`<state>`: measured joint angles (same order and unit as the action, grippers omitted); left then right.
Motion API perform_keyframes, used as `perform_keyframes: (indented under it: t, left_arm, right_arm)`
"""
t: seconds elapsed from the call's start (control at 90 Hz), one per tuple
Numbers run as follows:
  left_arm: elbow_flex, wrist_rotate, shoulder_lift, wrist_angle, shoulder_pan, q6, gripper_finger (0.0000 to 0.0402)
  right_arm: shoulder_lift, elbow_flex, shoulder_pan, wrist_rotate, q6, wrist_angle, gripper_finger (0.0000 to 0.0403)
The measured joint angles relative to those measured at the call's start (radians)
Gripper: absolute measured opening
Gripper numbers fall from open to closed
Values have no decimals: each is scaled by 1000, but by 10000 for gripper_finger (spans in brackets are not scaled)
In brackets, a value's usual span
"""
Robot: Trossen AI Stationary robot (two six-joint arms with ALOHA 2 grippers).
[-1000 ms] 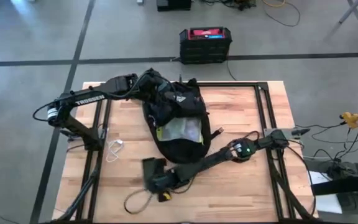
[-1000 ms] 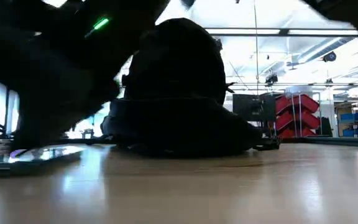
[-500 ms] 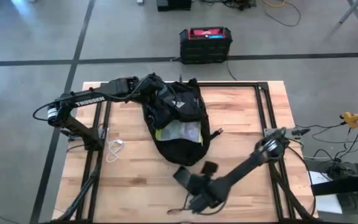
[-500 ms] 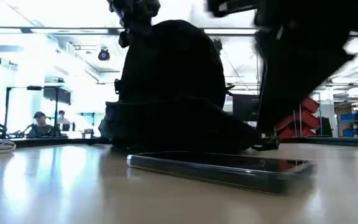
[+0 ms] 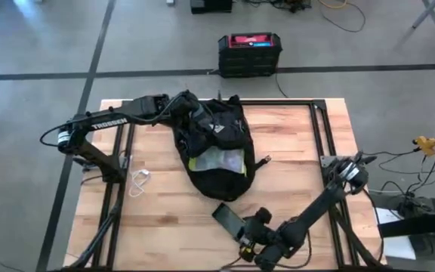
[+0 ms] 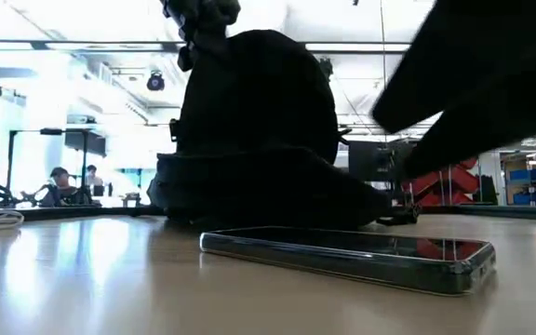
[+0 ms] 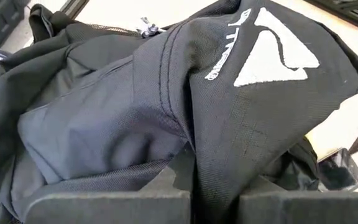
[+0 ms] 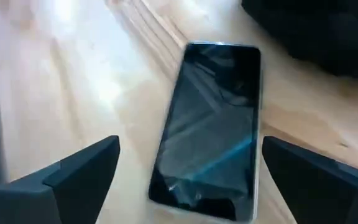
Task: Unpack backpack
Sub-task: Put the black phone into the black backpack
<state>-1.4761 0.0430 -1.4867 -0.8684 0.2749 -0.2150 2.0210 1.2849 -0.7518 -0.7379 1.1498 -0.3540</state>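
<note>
Table [image 5: 293, 151] fills the centre of the high view. Backpack [image 5: 214, 147] lies at upper centre of it, mouth gaping toward the lower edge with pale contents showing inside. My left gripper [image 5: 189, 106] sits at the pack's upper end, upper centre-left of the frame; in the left wrist view its pads [image 7: 104, 208] are pinched on a fold of black fabric just under the white triangle logo [image 7: 272, 50]. I want that pinch firm so the pack doesn't slide when I reach in, and lifted a little to hold the mouth open.

Right gripper [image 5: 257, 227] is at lower centre, just beside the phone [image 5: 229, 220], which lies flat on the wood, apart from the pack. In the right wrist view the fingers [image 8: 82, 168] stand spread wide on either side of the phone [image 8: 210, 130], touching nothing. My read: phone is out and set down, pack not empty yet. Next I'd raise the right arm clear of the phone before swinging, so I don't sweep it off the table, then enter the mouth low and centred.
</note>
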Motion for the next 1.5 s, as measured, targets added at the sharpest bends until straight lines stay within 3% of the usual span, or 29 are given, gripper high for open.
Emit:
perform_keyframes:
  t: [0.189, 0.522, 0.7, 0.878, 1.0, 1.122, 1.5]
  left_arm:
    - [0, 1, 0, -12, -3, -3, 8]
    - [0, 3, 0, -15, -4, -12, 7]
    - [0, 3, 0, -19, -4, -26, 7]
    - [1, 4, 0, -33, -4, -20, 6]
    - [4, 16, 0, -33, -3, -14, 6]
    - [11, 37, 0, -34, -3, -10, 6]
    - [33, 50, 0, -60, -4, -10, 6]
  right_arm:
    - [76, -2, 14, -129, 25, -6, 387]
    - [134, 33, 31, -117, -99, -7, 387]
    - [79, 33, 31, -88, -215, -206, 387]
    - [-21, 17, 30, -2, -172, -429, 387]
    - [-84, -6, 30, 23, -224, -377, 387]
    - [-107, -67, 41, 129, -319, -306, 388]
    - [-207, -320, 158, 293, -462, 122, 399]
